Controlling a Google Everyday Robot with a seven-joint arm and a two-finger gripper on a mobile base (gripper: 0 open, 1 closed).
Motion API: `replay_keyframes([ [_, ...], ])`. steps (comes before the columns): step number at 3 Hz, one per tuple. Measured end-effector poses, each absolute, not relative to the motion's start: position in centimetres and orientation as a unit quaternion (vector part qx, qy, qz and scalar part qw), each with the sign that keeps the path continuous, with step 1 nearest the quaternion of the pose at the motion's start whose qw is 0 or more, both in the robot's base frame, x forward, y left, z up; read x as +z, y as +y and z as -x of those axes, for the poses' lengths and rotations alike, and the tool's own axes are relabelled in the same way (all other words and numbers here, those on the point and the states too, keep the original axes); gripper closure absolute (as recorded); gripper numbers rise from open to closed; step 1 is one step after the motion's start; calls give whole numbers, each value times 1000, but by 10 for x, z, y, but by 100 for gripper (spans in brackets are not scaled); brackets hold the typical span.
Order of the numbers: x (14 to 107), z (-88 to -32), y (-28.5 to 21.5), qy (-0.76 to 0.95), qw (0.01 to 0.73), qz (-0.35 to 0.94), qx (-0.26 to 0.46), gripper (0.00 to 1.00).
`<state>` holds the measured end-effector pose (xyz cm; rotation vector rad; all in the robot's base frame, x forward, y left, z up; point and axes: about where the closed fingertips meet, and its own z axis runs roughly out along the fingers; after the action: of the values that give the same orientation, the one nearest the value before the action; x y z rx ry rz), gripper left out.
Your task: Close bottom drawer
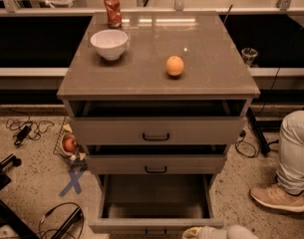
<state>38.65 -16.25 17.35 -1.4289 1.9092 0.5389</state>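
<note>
The bottom drawer (pixel 155 203) of the grey-brown cabinet (pixel 156 78) is pulled far out. Its long box looks empty, and its front (pixel 116 226) with a small black handle (pixel 155 231) lies at the bottom edge of the view. The two drawers above, each with a black handle, stand slightly open. My gripper (pixel 219 232) shows as a pale rounded shape at the bottom edge, just right of the bottom drawer's handle and close to its front.
On the cabinet top are a white bowl (pixel 109 44), a red can (pixel 112 10) and an orange (pixel 175 65). A person's leg and shoe (pixel 278 197) are on the right. Cables, a wire basket (pixel 67 144) and blue tape lie on the floor at the left.
</note>
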Motion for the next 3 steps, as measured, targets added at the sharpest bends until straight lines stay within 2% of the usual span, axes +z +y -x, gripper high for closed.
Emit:
replay_keyframes([
  [2, 180, -461, -129, 727, 354, 560, 181, 100],
  [3, 180, -464, -128, 727, 355, 560, 180, 100],
])
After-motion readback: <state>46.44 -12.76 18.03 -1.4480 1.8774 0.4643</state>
